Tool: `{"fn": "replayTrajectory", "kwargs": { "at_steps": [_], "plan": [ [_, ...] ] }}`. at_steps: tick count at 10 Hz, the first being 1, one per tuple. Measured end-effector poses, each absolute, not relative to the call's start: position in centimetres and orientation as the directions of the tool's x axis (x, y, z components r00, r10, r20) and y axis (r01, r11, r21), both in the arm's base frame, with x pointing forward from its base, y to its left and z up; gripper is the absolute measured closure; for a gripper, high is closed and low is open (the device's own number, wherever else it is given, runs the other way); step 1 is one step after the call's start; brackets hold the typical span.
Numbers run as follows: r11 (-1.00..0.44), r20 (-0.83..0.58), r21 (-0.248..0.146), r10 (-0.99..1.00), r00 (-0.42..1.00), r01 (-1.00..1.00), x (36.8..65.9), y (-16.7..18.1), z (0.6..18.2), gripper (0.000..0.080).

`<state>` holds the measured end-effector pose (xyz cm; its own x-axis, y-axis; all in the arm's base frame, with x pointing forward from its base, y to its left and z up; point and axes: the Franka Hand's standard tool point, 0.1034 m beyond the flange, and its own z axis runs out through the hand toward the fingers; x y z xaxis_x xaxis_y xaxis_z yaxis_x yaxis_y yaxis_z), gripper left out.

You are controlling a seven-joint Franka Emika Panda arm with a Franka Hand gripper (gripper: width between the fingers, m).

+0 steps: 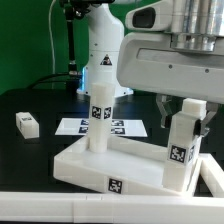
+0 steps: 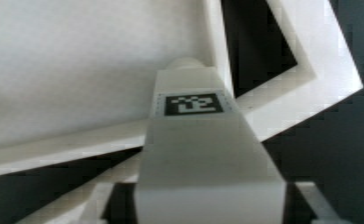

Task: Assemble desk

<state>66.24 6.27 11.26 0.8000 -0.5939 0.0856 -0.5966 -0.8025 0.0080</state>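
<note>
White tabletop (image 1: 100,165) lies on the bench with one leg (image 1: 100,115) upright in a far corner socket. Jaws grasp a second leg (image 1: 181,150) over the near corner; another leg (image 1: 27,123) lies loose, well apart.

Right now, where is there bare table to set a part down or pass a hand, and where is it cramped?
Bare table lies at the exterior view's left, around the loose leg and ahead of the marker board. It is crowded at the tabletop: one standing leg at its far left corner, and the gripper closed on the gripped leg at the right corner.
</note>
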Motion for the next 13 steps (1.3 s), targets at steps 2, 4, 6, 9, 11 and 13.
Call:
{"fn": "replayTrajectory", "kwargs": {
  "at_steps": [2, 4, 6, 9, 11, 13],
  "plan": [
    [-0.783, 0.088, 0.014, -0.619, 0.781, -0.622, 66.2, 5.7, 11.2, 0.0419],
    [-0.785, 0.088, 0.011, -0.617, 0.782, -0.620, 66.2, 5.8, 11.3, 0.0232],
    [-0.840, 0.082, -0.010, -0.541, 0.837, -0.542, 64.6, 5.5, 14.3, 0.0165],
    [-0.907, 0.093, -0.024, -0.421, 0.902, -0.421, 62.8, -1.1, 18.2, 0.0150],
    [-0.913, 0.107, -0.004, -0.406, 0.908, -0.407, 62.9, -5.4, 17.5, 0.0150],
    [-0.916, 0.104, -0.005, -0.399, 0.911, -0.401, 62.9, -4.7, 17.4, 0.0150]
  ]
}}
